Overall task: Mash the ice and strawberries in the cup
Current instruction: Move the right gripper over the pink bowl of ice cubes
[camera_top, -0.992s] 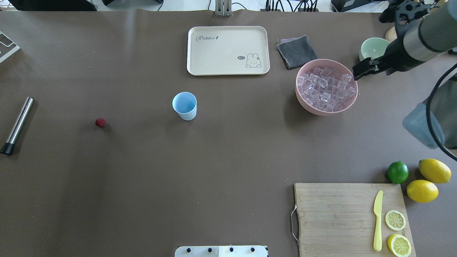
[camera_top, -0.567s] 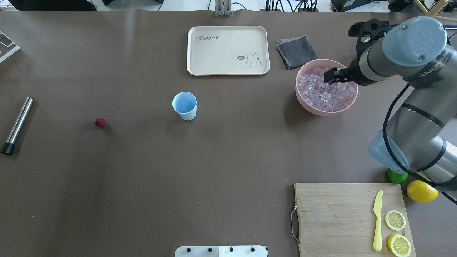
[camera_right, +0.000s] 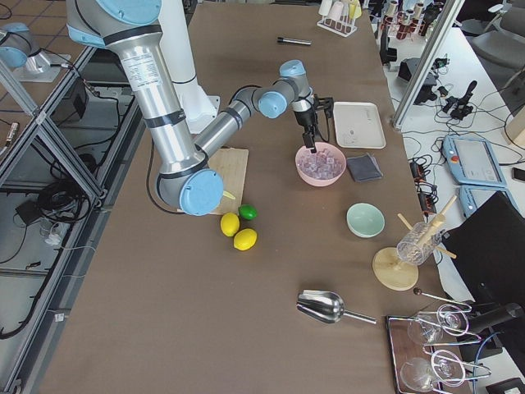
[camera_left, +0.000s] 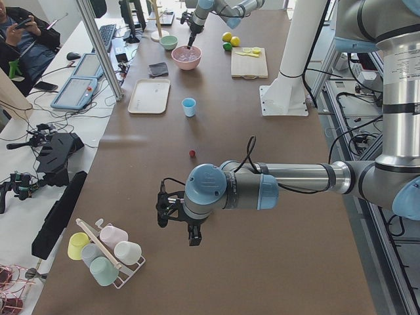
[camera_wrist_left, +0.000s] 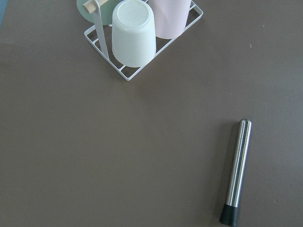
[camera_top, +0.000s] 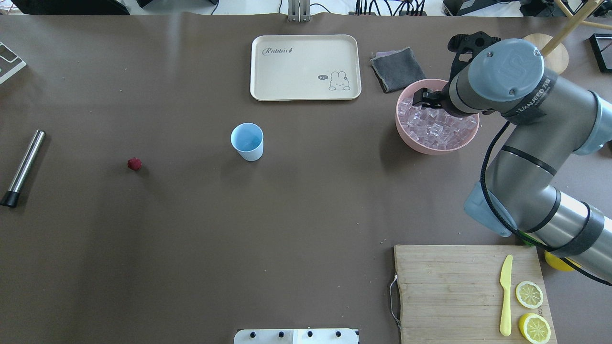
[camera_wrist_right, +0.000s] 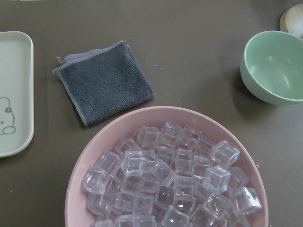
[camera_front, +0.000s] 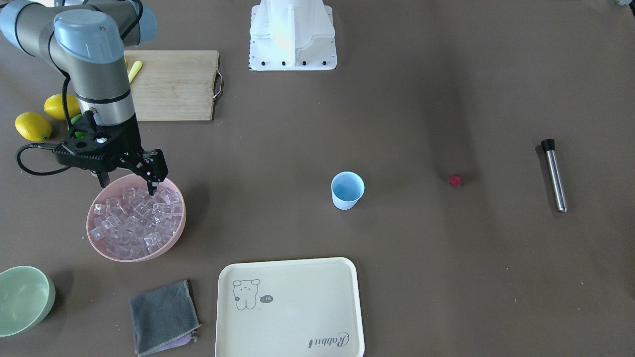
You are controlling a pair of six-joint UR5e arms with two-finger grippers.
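Your right pincer (camera_front: 128, 187) hangs wide over the ice (camera_front: 134, 223), heaped in the pink bowl (camera_front: 174, 240) at lower left. Cubes look slick and hard: pinch 1 across flat faces.

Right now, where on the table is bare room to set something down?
The widest bare stretch lies between the cup, the strawberry and the cutting board. The tray is bare too. It is crowded around the pink bowl, with the cloth, the green bowl and the right gripper at the ice.
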